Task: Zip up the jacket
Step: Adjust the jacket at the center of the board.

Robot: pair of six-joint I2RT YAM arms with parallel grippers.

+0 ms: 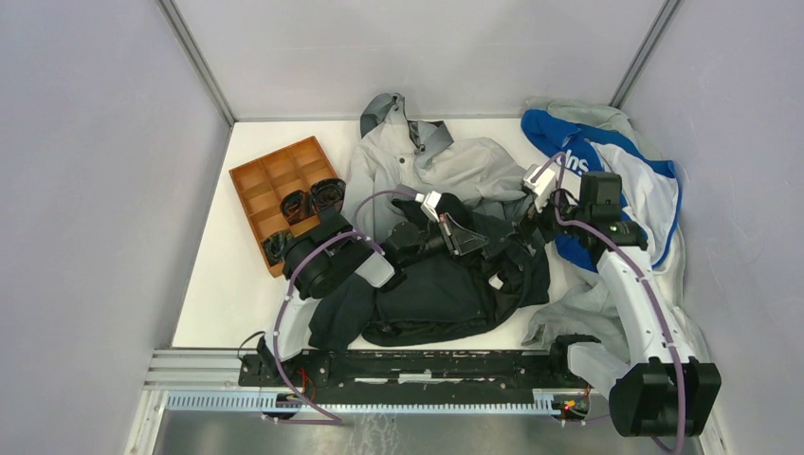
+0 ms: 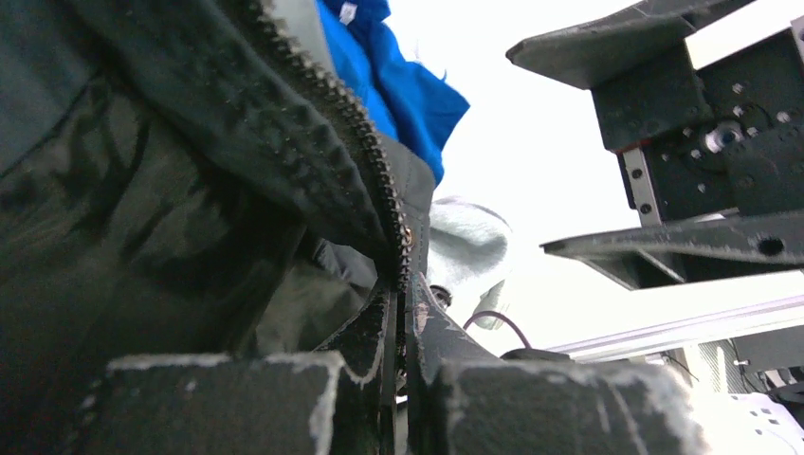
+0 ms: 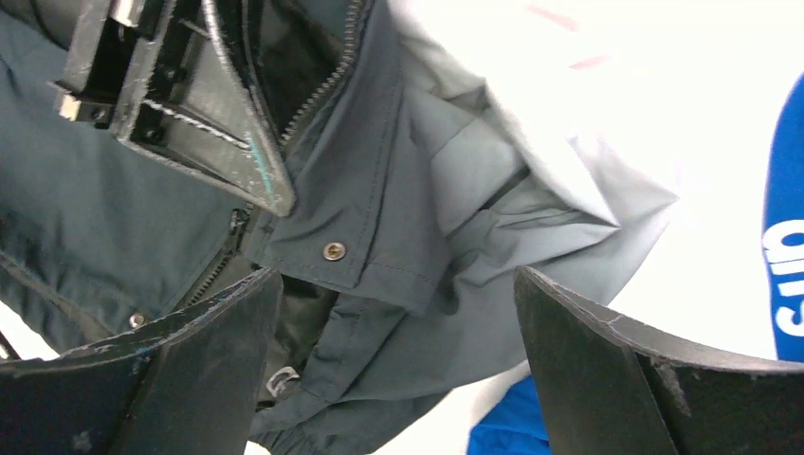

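Note:
The dark charcoal jacket (image 1: 446, 171) lies spread on the table, with a light grey hooded one behind it. My left gripper (image 1: 474, 245) is over its dark middle. In the left wrist view, that gripper (image 2: 400, 313) is shut on the jacket's front edge, where the zipper teeth (image 2: 356, 133) run down between the jaws. My right gripper (image 1: 520, 230) sits just right of it. It stands wide open (image 3: 396, 277) above a dark flap with a metal snap (image 3: 333, 250), and nothing is between its fingers (image 3: 218, 341).
An orange compartment tray (image 1: 261, 180) holding black parts sits at the back left. A blue-and-white garment (image 1: 645, 190) is piled along the right wall, under the right arm. A light grey garment (image 1: 569, 313) lies at the front right.

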